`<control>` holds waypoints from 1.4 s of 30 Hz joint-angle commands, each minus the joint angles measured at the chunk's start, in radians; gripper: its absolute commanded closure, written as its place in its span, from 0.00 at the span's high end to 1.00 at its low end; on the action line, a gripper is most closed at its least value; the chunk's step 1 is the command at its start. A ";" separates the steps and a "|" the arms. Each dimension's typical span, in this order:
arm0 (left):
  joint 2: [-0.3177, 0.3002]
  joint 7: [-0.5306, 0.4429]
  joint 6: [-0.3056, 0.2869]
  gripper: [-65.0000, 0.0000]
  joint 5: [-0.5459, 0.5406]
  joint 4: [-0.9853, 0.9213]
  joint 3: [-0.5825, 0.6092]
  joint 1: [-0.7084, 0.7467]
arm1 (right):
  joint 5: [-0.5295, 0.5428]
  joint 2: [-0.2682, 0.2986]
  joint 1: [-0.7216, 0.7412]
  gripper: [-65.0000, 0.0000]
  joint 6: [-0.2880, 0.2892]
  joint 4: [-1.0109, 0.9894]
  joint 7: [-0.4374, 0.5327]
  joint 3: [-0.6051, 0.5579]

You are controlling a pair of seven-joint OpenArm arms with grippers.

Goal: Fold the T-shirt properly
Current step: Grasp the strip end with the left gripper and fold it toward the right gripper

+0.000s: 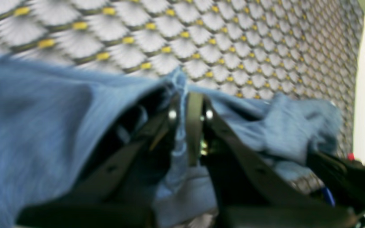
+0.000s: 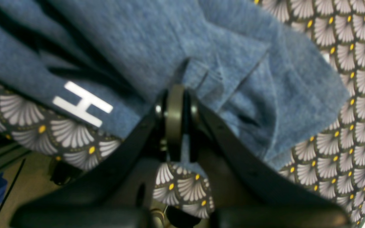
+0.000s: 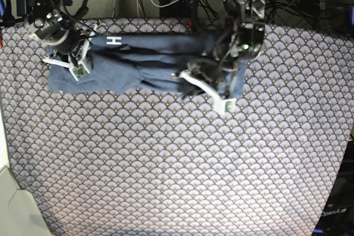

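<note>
T-shirt (image 3: 149, 62) gathered into a long rumpled band along the tabletop's (image 3: 177, 164) far edge. Left hand (image 1: 185, 104) pinched shut on bunched cloth; right hand (image 2: 179, 104) clamped on its hem. Roughly midway: crosswise folds and smoothing remaining.

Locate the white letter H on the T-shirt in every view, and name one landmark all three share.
Left wrist: the white letter H is not in it.
Right wrist: lower left, on the T-shirt near its edge.
Base: top left, beside the right gripper, at.
Shared landmark: the scallop-patterned tablecloth.
</note>
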 commanded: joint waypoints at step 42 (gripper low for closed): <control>0.059 -0.258 -0.012 0.00 -0.019 -0.237 0.321 -0.142 | 0.005 0.041 -0.016 0.00 -0.004 0.016 0.012 -0.032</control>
